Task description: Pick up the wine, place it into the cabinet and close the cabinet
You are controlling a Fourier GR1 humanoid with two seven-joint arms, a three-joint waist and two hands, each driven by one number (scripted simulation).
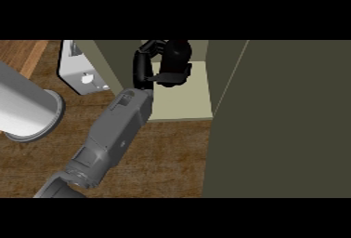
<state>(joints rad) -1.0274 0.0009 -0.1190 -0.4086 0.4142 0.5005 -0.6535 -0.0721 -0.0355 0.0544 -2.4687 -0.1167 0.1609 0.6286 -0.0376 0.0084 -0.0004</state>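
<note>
Item, far left: a large grey cylinder (24, 109) with a flanged rim, lying over the wooden table (158, 158); not part of the task.

Item, far left of centre: a white box-shaped appliance with a knob on its side, purpose unclear.

Item, centre: one grey forearm (113, 135) rising from the near edge to the cabinet (274, 116), ending in a black hand (147, 65). From its place at the left of the view it is judged the left hand. Fingers curl round a dark object.

Item, centre far: wine (179, 58), a dark bottle, upright or nearly so, inside the cabinet opening above the pale shelf (185, 100). Whether its base touches the shelf cannot be told. The hand holds it at the body.

Handling, as a judgement: glass, so rigid, smooth and breakable; if full, fairly heavy and top-tall, liable to tip. Best taken round the wide body rather than the neck, and set down gently before letting go.

Item, right: olive cabinet door (288, 139), standing open, filling the right side. Not yet closed.

Right hand: not visible.
</note>
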